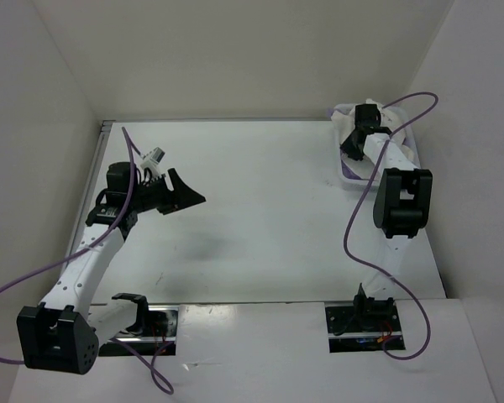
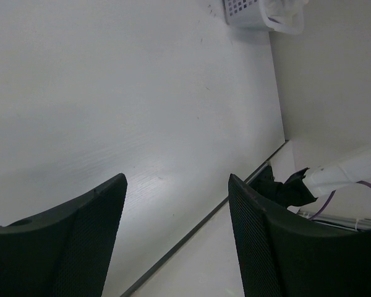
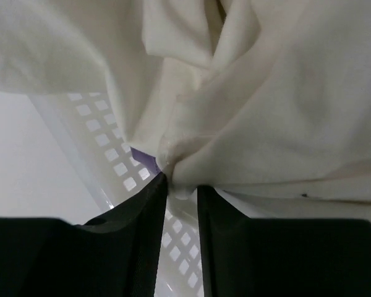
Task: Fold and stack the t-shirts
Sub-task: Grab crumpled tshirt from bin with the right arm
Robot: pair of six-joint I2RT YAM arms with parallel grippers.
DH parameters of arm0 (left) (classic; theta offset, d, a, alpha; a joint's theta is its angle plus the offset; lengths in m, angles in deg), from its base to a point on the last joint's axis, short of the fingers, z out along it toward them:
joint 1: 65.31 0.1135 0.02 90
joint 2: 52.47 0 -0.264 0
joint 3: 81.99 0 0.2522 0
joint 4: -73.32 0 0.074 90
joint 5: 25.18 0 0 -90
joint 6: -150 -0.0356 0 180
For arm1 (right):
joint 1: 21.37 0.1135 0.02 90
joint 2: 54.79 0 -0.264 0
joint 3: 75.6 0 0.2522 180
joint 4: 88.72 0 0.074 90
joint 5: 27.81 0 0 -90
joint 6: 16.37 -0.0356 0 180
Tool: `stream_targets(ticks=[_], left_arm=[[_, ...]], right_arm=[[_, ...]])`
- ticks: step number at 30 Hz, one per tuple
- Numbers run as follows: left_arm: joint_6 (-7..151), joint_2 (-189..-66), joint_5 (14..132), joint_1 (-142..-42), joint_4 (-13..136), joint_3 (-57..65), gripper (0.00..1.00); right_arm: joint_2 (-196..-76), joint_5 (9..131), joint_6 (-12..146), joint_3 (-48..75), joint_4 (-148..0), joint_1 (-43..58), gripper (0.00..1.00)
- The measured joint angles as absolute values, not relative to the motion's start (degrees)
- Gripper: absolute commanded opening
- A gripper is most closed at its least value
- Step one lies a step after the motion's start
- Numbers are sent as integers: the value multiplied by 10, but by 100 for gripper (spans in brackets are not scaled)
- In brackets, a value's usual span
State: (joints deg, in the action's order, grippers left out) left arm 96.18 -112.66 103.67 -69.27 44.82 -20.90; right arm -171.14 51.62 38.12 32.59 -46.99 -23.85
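Observation:
White t-shirts lie bunched in a white perforated basket at the table's far right. My right gripper reaches into the basket and is shut on a fold of white t-shirt; in the right wrist view the fold sits pinched between its tips. My left gripper is open and empty, held above the left side of the table; its wide-apart fingers frame bare tabletop in the left wrist view.
The basket also shows in the left wrist view at the far edge. White walls enclose the table on the left, back and right. The table's near edge and the right arm's base lie close to the front.

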Motion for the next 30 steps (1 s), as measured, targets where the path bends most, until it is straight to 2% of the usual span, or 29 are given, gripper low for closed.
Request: stream_targets(ticks=[1,2,4,10,18,24,28,29,30], left_arm=[[962,-1127,1036,-693,448,-210,74],[962,-1127,1036,-693,448,-210,74],[962,-1127,1034,-693,450,-213,74],[966,-1127,1030,-693,454,-217,74],[995,-1155,1030,-693,481,-202,74],[1042,-1181,998,-693,508,-176,75],[1084,-1181,963,-656,510,-177,79],[1085,-1182,960,-650,510,-178,79],[1096,-1182,952,-635,511,-179,81]], right_arm=[[-1718,519,383,331,-470,-238,15],[-1720,520,385,332,-470,-238,7],[-1720,521,383,333,-470,-238,3],[-1667,514,385,333,-464,-239,0],[-1441,521,395,369,-443,-239,0],[-1427,731,317,620,-485,-209,0],[-1538,873,224,858,-541,-140,0],[-1606,928,165,975,-602,-121,0],[-1632,965,113,1010,-651,-117,0]])
